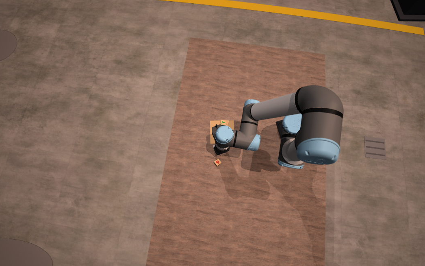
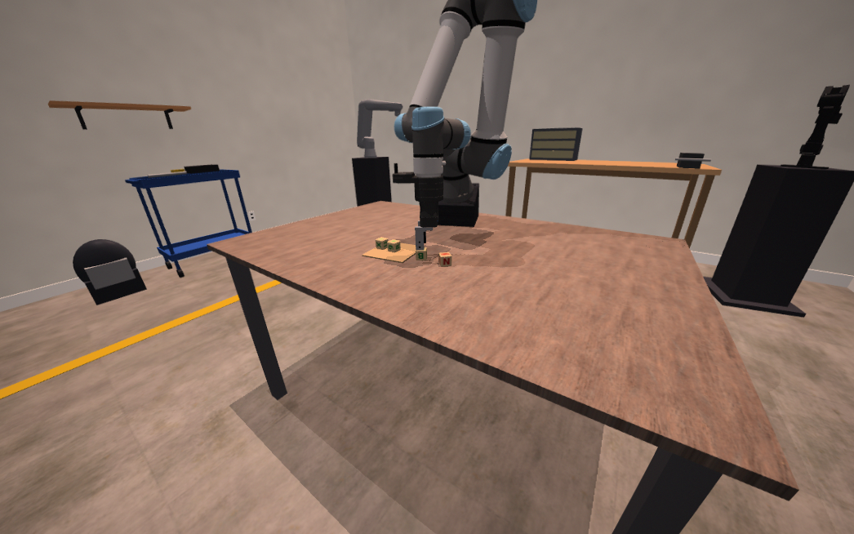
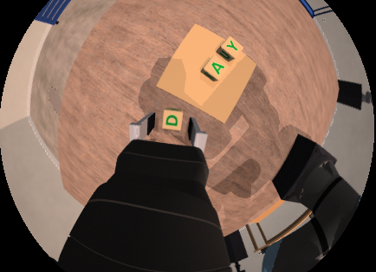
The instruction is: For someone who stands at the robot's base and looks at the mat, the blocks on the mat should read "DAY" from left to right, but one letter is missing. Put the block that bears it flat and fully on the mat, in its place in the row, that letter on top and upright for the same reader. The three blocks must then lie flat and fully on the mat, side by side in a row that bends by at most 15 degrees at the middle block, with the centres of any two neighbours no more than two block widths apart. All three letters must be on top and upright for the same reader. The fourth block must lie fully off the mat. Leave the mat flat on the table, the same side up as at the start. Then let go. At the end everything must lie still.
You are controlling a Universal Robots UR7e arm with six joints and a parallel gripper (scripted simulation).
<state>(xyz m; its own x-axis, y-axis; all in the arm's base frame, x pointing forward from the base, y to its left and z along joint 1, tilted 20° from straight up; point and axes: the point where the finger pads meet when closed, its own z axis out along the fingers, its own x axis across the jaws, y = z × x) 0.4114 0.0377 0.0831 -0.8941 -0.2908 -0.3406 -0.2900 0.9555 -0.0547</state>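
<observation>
An orange mat [image 3: 205,71] lies on the wooden table. Two blocks sit on it side by side: one with a green A [image 3: 215,68] and one with a green Y [image 3: 230,48]. A block with a green D on top [image 3: 171,119] rests on the bare table just off the mat's near edge. My gripper [image 3: 171,121] is open, its two fingers on either side of the D block without gripping it. In the exterior view the D block [image 2: 422,254] sits under the fingers beside the mat [image 2: 389,252]. In the top view the wrist hides the D and A blocks; the Y block [image 1: 223,122] shows.
A fourth block with red marks [image 1: 217,162] lies on the table off the mat, close to the D block; it also shows in the exterior view [image 2: 445,259]. The robot base [image 1: 290,145] stands on the table behind the mat.
</observation>
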